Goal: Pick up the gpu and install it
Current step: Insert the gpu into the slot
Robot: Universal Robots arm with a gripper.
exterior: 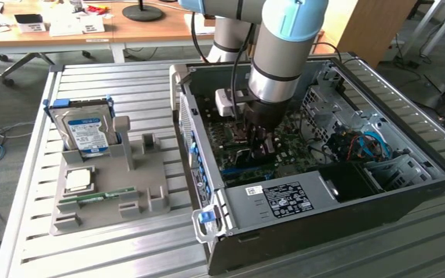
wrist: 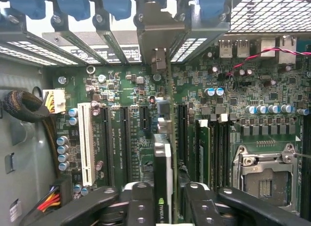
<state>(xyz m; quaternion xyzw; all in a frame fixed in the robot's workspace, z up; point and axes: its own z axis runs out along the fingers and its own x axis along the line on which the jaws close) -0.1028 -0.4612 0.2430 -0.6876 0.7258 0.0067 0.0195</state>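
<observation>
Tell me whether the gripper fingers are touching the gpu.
Not both yet. In the wrist view the gripper has a black finger on each side of the upright gpu, with a small gap visible on the right, above the motherboard.

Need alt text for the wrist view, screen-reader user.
The gripper is closing on the gpu, which stands on edge between its black fingers, directly over the green motherboard inside the computer case. Its metal bracket lines up with the rear slot covers; an empty CPU socket sits beside the memory slots.
</observation>
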